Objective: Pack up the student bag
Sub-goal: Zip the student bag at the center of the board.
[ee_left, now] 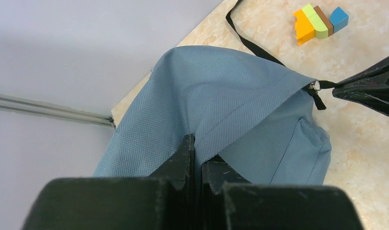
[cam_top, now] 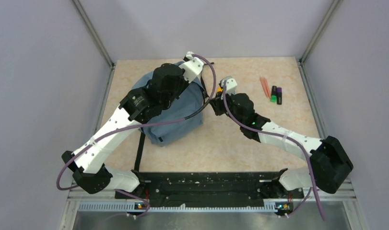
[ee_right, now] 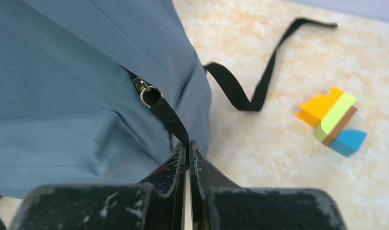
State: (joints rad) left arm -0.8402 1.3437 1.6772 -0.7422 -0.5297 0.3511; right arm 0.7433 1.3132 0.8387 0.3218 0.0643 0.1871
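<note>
The dusty-blue student bag (cam_top: 175,120) lies at the table's left-centre, mostly under my left arm. My left gripper (ee_left: 198,148) is shut on a fold of the student bag's fabric (ee_left: 216,100) and lifts it taut. My right gripper (ee_right: 188,146) is shut on the black zipper pull strap (ee_right: 169,117), which hangs from a metal zipper slider (ee_right: 149,94) on the bag (ee_right: 63,86). In the left wrist view the right gripper (ee_left: 370,88) pulls that strap sideways at the right. In the top view it (cam_top: 216,101) sits just right of the bag.
A stack of coloured blocks (ee_right: 332,120), orange, green, brown and blue, lies on the table right of the bag, also in the left wrist view (ee_left: 319,21). A loose black strap (ee_right: 259,81) trails across the table. Pens and highlighters (cam_top: 274,92) lie at the back right.
</note>
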